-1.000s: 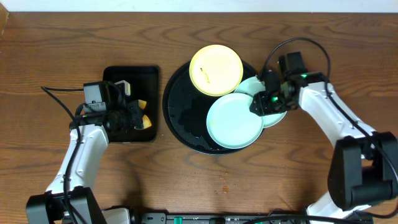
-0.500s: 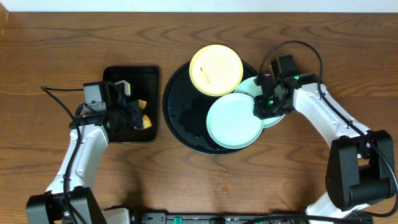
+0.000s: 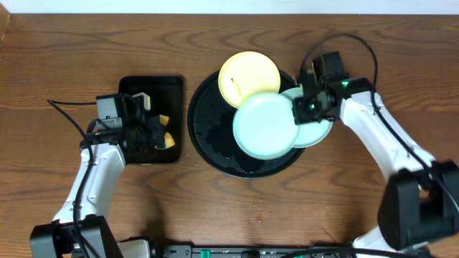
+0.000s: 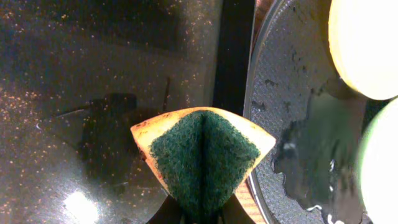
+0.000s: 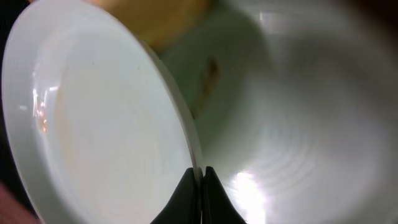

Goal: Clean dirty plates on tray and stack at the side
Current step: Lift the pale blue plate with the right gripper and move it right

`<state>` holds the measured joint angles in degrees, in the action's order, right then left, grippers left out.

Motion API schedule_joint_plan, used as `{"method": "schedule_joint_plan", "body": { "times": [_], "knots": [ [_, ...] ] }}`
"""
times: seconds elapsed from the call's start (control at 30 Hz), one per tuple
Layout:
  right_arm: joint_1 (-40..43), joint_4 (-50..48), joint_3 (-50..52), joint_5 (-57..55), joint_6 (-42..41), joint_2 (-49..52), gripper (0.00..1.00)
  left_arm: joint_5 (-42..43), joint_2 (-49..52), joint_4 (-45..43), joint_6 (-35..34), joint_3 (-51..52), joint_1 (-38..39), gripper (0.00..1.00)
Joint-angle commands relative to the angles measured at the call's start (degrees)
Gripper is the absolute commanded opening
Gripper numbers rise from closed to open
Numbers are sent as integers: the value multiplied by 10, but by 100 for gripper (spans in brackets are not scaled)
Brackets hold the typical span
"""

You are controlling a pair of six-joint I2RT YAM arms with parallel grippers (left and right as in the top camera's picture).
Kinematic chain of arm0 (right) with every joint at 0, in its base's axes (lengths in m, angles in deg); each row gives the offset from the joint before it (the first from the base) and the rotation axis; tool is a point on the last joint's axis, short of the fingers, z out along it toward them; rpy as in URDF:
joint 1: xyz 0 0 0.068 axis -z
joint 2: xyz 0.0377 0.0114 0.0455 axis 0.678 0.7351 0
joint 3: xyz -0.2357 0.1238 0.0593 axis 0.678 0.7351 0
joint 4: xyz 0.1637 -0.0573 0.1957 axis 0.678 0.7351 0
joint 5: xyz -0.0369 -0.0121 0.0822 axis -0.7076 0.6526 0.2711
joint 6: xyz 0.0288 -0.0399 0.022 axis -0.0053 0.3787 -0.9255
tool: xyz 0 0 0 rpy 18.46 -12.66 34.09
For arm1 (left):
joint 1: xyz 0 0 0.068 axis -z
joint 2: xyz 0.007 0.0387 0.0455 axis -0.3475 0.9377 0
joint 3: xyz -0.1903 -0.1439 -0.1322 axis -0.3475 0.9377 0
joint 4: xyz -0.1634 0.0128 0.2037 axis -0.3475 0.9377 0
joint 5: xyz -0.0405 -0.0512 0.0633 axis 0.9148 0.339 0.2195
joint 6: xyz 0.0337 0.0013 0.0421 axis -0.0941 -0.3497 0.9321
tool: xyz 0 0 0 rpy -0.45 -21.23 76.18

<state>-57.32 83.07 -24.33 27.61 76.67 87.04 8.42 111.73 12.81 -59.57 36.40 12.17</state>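
Observation:
My right gripper point(image 3: 298, 113) is shut on the right rim of a mint-green plate point(image 3: 264, 126) and holds it tilted above the round black tray point(image 3: 198, 132). In the right wrist view the fingers point(image 5: 200, 179) pinch that plate's edge point(image 5: 93, 124). A second mint-green plate point(image 3: 319, 133) lies under it at the tray's right side, with a brownish smear point(image 5: 211, 71). The pale yellow plate point(image 3: 247, 77) rests on the tray's far rim. My left gripper point(image 3: 162, 136) is shut on a folded yellow and green sponge point(image 4: 204, 155) over the rectangular tray.
A small rectangular black tray point(image 3: 152, 90) sits left of the round one, its glossy floor point(image 4: 93, 62) under the sponge. Water films the round tray's floor point(image 4: 311, 143). Brown wooden table point(image 3: 215, 208) lies all around.
The right gripper shut on the nearer mint-green plate's rim and raised it, shifting it slightly up and left. The left arm and sponge have not moved.

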Motion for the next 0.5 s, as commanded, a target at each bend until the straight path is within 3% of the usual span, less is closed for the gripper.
{"method": "schedule_joint_plan", "body": {
  "times": [0.0,0.2,0.47],
  "knots": [
    [-56,2,-49,-80,-11,-77,1,8,3,1,10,-2,-3,8],
    [-188,-2,-52,-369,-11,-116,1,8,3,-1,10,-2,-3,8],
    [-359,-47,-50,-795,-11,-82,1,8,3,-3,10,-1,-3,8]
  ]
}}
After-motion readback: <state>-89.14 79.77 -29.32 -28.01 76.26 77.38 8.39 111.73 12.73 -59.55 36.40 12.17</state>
